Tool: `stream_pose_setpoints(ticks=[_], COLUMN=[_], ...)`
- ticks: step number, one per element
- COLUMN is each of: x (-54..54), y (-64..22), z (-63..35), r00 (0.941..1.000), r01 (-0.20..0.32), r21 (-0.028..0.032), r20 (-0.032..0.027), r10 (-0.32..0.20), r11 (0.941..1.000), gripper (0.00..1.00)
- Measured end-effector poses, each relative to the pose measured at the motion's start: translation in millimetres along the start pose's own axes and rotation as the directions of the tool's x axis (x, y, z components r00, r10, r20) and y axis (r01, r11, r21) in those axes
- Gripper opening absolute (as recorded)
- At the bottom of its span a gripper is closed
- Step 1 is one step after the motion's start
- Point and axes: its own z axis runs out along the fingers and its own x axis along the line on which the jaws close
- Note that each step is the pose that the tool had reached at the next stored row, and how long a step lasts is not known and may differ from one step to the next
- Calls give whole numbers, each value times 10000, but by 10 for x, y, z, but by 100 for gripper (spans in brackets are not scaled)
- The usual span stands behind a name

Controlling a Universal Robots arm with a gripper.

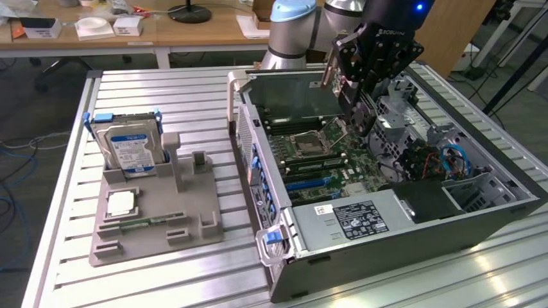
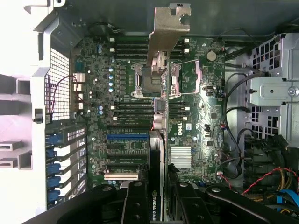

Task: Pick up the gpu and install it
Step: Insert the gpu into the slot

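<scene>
My gripper hangs over the open computer case, shut on the gpu. The card is held on edge above the motherboard. In the wrist view the gpu runs as a thin dark strip away from my gripper, with its silver bracket at the far end. The black fingers clamp it from both sides. It hovers over the CPU socket. The blue expansion slot lies just beside the card's line.
On the exterior view's left, a grey holder carries an upright silver hard drive and a small green memory stick. Inside the case are a power supply, loose cables and metal side walls.
</scene>
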Motion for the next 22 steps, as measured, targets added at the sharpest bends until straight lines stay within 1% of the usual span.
stream_pose_setpoints(ticks=[4, 22], x=[0, 0], y=[0, 0], z=[0, 0], r00=[10000, 9985], r01=[15, 553], r21=[0, -2], r20=[0, -24], r10=[-15, -553], r11=[10000, 9985], gripper=[26, 26])
